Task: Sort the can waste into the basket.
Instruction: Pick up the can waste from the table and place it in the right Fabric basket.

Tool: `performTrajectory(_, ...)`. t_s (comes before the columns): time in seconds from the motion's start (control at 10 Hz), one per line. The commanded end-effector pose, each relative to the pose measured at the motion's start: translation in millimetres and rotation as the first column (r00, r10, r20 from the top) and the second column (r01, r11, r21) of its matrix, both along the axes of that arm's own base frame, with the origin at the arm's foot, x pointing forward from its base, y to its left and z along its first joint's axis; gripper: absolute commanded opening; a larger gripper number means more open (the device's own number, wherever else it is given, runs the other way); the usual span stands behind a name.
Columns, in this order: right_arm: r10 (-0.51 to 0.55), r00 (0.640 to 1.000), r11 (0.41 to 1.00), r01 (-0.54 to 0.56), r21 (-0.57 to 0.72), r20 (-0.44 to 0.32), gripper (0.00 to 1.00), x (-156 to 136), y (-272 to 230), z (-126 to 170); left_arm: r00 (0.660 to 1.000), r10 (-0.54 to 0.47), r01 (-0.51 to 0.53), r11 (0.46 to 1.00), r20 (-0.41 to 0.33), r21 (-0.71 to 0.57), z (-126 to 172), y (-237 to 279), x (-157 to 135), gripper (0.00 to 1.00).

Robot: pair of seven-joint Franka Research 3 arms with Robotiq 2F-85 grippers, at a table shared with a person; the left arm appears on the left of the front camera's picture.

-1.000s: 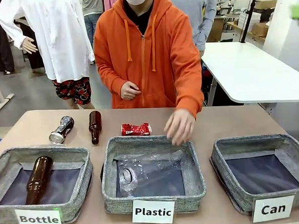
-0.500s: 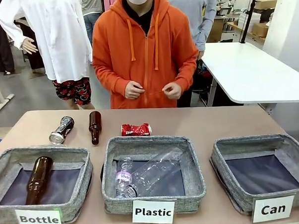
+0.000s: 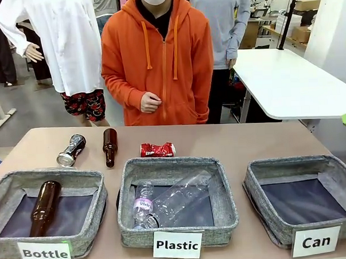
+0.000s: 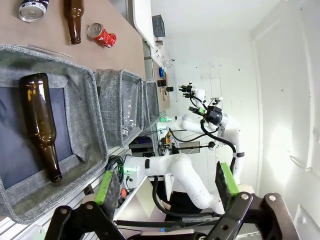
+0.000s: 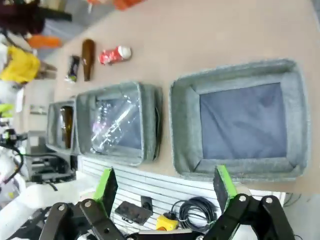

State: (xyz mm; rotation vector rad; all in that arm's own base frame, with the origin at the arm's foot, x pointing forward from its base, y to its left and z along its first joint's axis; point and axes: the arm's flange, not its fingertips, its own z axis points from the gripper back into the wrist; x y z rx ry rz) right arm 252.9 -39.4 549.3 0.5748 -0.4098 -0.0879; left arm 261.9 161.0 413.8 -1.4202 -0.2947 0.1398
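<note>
We found both cans lying on the table [image 3: 248,140] beyond the baskets. The crushed red can [image 3: 157,149] lay just behind the far rim of the middle basket [image 3: 174,165], and the dark can [image 3: 71,150] lay at far left beside a brown bottle [image 3: 109,147]. The target basket [image 3: 289,168], at the right, held nothing. The left gripper [image 4: 167,177] and right gripper [image 5: 164,180] each hung with jaws spread and empty. The person's hand [image 3: 150,102] was loosely curled against the hoodie. We judged the red can the sensible first pick: descend from above, close across its dented body, lift clear of the middle basket's rim, and release low over the lining. White cards read "Bottle", "Plastic" and "Can" [image 3: 316,241]; print on the cans was too small to read.
</note>
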Motion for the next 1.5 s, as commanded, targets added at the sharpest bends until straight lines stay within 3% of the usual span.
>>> performTrajectory(0.0,0.060,0.996,0.987,-0.068,-0.144,-0.062,1.00,34.7,28.3,18.3,1.000,0.003,-0.003,1.000,-0.001,-0.014,4.2,-0.3,0.5,1.00)
performTrajectory(0.2,0.184,0.975,0.900,-0.220,-0.377,-0.128,1.00,87.3,104.0,31.5,1.000,0.003,-0.003,1.000,-0.001,-0.014,4.2,-0.3,0.5,1.00)
performTrajectory(0.4,0.312,0.907,0.734,-0.420,-0.534,-0.284,1.00,161.3,185.3,30.2,1.000,0.003,-0.003,1.000,-0.001,-0.014,4.2,-0.3,0.5,1.00)
performTrajectory(0.5,0.295,0.885,0.685,-0.459,-0.566,-0.361,1.00,199.9,216.9,21.9,1.000,0.003,-0.003,1.000,-0.001,-0.014,4.2,-0.3,0.5,1.00)
performTrajectory(0.7,0.257,0.865,0.621,-0.489,-0.612,-0.430,1.00,267.0,281.0,-11.7,1.000,0.003,-0.003,1.000,-0.001,-0.014,4.2,-0.3,0.5,1.00)
performTrajectory(0.8,0.219,0.883,0.635,-0.453,-0.626,-0.416,1.00,295.2,311.9,-38.2,1.000,0.003,-0.003,1.000,-0.001,-0.014,4.2,-0.3,0.5,1.00)
performTrajectory(1.0,0.260,0.879,0.686,-0.460,-0.564,-0.400,1.00,324.4,345.6,-87.1,1.000,0.003,-0.003,1.000,-0.001,-0.014,4.2,-0.3,0.5,1.00)
performTrajectory(1.2,0.257,0.896,0.748,-0.422,-0.512,-0.362,1.00,329.4,353.1,-116.1,1.000,0.003,-0.003,1.000,-0.001,-0.014,4.2,-0.3,0.5,1.00)
performTrajectory(1.3,0.210,0.936,0.774,-0.336,-0.537,-0.284,1.00,320.0,348.0,-116.3,1.000,0.003,-0.003,1.000,-0.001,-0.014,4.2,-0.3,0.5,1.00)
performTrajectory(1.4,0.284,0.870,0.699,-0.476,-0.534,-0.403,1.00,328.7,361.0,-125.0,1.000,0.003,-0.003,1.000,-0.001,-0.014,4.2,-0.3,0.5,1.00)
